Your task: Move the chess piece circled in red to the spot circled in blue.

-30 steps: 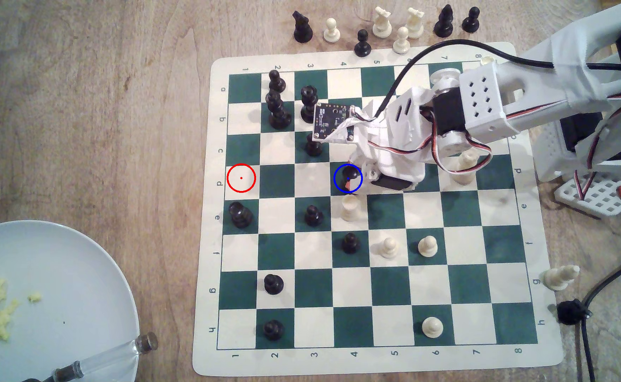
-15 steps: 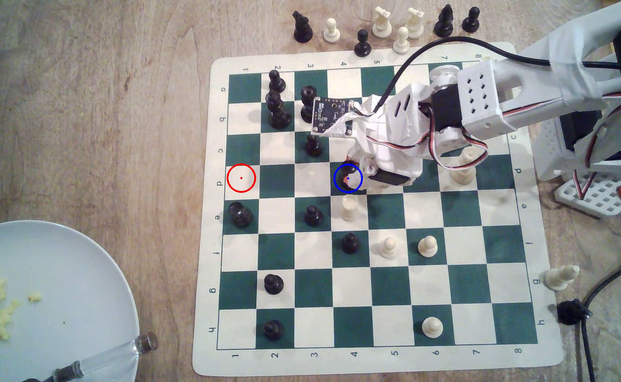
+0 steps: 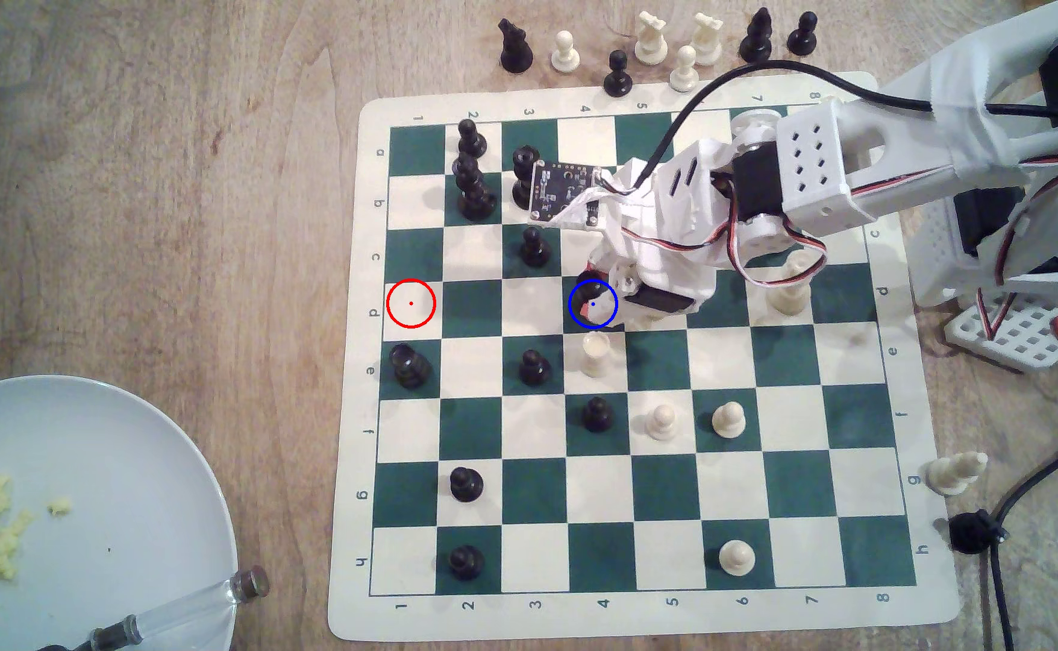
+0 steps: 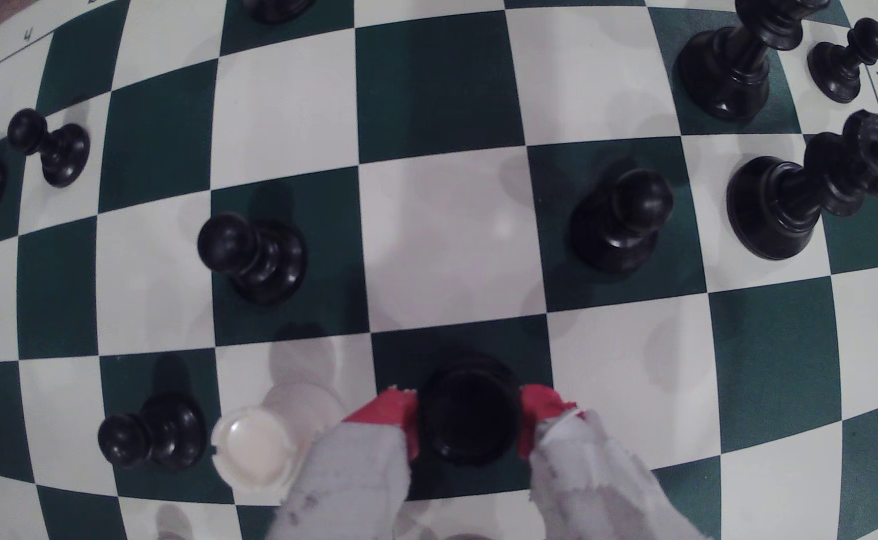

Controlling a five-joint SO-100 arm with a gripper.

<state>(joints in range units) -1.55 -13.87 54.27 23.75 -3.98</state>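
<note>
The gripper (image 4: 468, 420) is opening around the black rook (image 4: 470, 410), one red fingertip (image 4: 382, 415) beside each flank. The rook is standing upright on the blue-ringed dark green square (image 3: 576, 319), mid-board on the chessboard (image 3: 639, 616), whether it is touching down I cannot tell. The red-ringed white square (image 3: 411, 303) is sitting bare at the board's edge on the exterior view's left. A white rook (image 3: 595, 353) is standing on the adjoining square, just beside the gripper.

14 black pieces (image 3: 533, 366), 10 white pieces (image 3: 729, 418) (1 plate (image 3: 138, 451))

Worn wooden tabletop (image 3: 138, 188), soft warm light.
</note>
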